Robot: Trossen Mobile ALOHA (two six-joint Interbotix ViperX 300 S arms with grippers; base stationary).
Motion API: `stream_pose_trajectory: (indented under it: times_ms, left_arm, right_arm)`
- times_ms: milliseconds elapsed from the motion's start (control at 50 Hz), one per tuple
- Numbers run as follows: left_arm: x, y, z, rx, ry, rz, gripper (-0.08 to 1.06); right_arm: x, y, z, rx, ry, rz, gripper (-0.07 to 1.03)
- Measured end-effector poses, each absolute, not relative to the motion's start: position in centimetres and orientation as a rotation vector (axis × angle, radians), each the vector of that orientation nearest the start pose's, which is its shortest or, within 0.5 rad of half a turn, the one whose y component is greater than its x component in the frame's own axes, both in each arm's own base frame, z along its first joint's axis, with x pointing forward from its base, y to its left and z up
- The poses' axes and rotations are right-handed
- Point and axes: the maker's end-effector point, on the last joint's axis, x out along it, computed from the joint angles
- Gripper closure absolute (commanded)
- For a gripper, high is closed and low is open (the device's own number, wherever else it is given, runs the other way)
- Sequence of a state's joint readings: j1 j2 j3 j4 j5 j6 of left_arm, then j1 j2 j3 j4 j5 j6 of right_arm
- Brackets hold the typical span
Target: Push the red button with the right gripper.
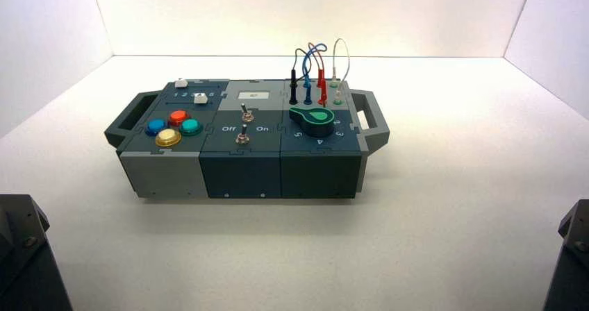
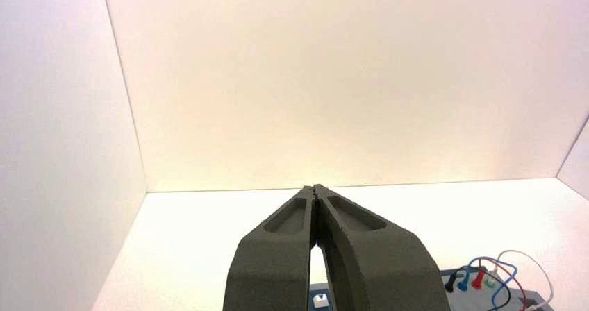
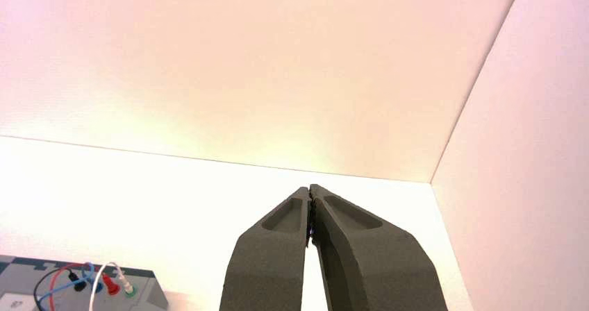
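Have red button (image 1: pixel 178 117) on left section of box (image 1: pixel 240 175), at far corner of a four-button cluster. Find blue button (image 1: pixel 156 126) to its left, green button (image 1: pixel 190 127) to its right, larger yellow button (image 1: pixel 167 137) nearest the robot. Nothing touching red. Right tool (image 3: pixel 310 187) closed, fingertips together, well apart from red button, holding nothing; right arm (image 1: pixel 575 255) at near right corner of high view. Left tool (image 2: pixel 314 187) also closed and empty, left arm (image 1: pixel 31 255) idle at near left corner. Behind buttons, see two white sliders (image 1: pixel 201 98). On middle section: two metal toggle switches (image 1: pixel 242 139), one behind the other, with small pale window (image 1: pixel 253 96) farther back. On right section: black knob (image 1: pixel 314 121) with green outline, and behind it black, blue, red and white wires (image 1: pixel 336 51) looping between plugs. Note grey handle (image 1: pixel 371 121) at right end, matching handle (image 1: pixel 130 120) at left. All resting on white counter (image 1: pixel 444 186).
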State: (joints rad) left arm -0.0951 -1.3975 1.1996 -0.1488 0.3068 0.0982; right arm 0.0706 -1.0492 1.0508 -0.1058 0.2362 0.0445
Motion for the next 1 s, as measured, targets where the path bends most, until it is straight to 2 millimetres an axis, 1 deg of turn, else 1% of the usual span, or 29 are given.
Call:
stream_pose_trajectory:
  times_ms: [360, 680, 740, 820, 840, 860, 900, 920, 1000]
  left_arm:
    - [18.3, -2.6, 27.8, -0.041, 0.104, -0.138, 1.01]
    - [18.3, -3.0, 27.7, -0.042, 0.108, -0.159, 1.01]
    - [18.3, -3.0, 27.7, -0.040, 0.106, -0.161, 1.01]
    - [18.3, -3.0, 27.7, -0.040, 0.108, -0.161, 1.01]
    - [18.3, -3.0, 27.7, -0.040, 0.108, -0.161, 1.01]
    - [18.3, -3.0, 27.6, -0.041, 0.110, -0.161, 1.01]
    - [18.4, -3.0, 27.6, -0.040, 0.111, -0.161, 1.01]
    - [18.4, -3.0, 27.6, -0.040, 0.111, -0.161, 1.01]
    - [18.4, -3.0, 27.6, -0.040, 0.113, -0.161, 1.01]
  right_arm:
    - [24.2, 1.6, 28.4, -0.070, 0.238, 0.067, 0.98]
    - [24.2, 2.0, 28.2, -0.072, 0.243, 0.083, 0.98]
    - [24.3, 2.7, 27.8, -0.077, 0.257, 0.112, 0.98]
    - [24.5, 4.1, 26.8, -0.085, 0.302, 0.165, 0.98]
    - [24.6, 5.0, 26.2, -0.091, 0.331, 0.201, 0.98]
    - [24.6, 5.2, 26.2, -0.092, 0.334, 0.205, 0.98]
    - [24.8, 6.5, 25.4, -0.105, 0.376, 0.253, 0.98]
    - [25.0, 7.7, 24.9, -0.117, 0.405, 0.295, 0.98]
    - [25.2, 10.9, 24.3, -0.150, 0.458, 0.402, 0.98]
